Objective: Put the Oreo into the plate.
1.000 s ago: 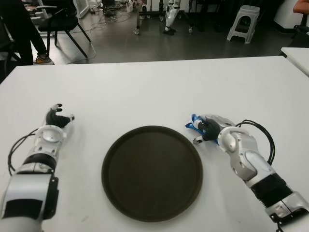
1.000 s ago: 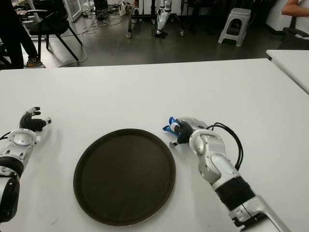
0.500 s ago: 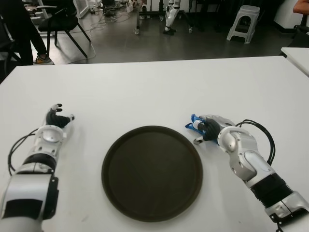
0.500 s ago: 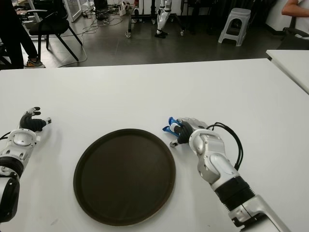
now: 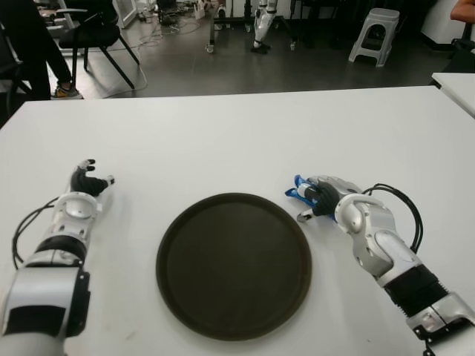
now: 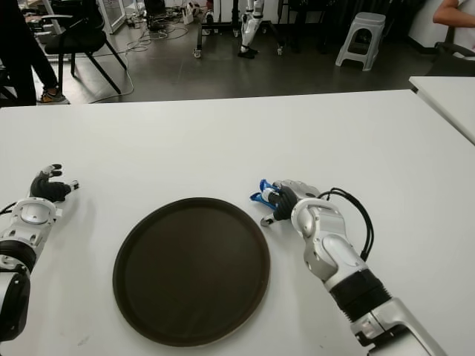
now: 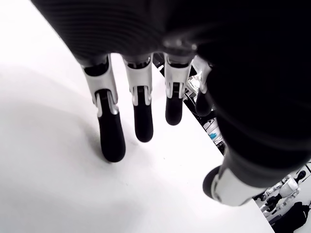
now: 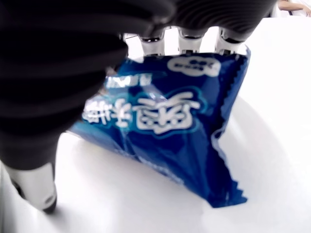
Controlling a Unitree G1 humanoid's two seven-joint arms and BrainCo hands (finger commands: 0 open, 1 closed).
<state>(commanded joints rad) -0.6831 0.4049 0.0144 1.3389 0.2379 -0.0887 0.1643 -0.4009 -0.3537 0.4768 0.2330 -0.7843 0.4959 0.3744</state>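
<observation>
a white desk (image 5: 223, 141) carries a dark round plate (image 5: 233, 264) near its near edge, about midway between the side edges. just off the plate's rim toward the right edge, the right hand (image 5: 320, 199) lies low over a blue oreo pack (image 5: 297, 190), its fingers reaching down behind the pack and its thumb open; the pack's blue tip sticks out from under the fingers on the side toward the plate. the right wrist view shows the open hand from close by: the oreo pack (image 8: 165, 131) is crumpled, white print on its face, lying between the open thumb and the fingers (image 8: 188, 41) while its crimped end touches the white desk surface. so the oreo is at the right hand, not yet held, on the desk beside the plate and not on it. a black cable (image 5: 401, 204) loops off the right forearm over the desk. the left hand (image 5: 87, 182) shows well apart from the plate, toward the left edge of the desk, and holds nothing; in the left wrist view its fingers (image 7: 111, 131) hang straight and relaxed, the dark tips at or just above the desk. past the far edge of the desk is a grey floor with a chair (image 5: 93, 37), a plastic stool (image 5: 374, 34) and a person's legs (image 5: 37, 44) at the far left.
</observation>
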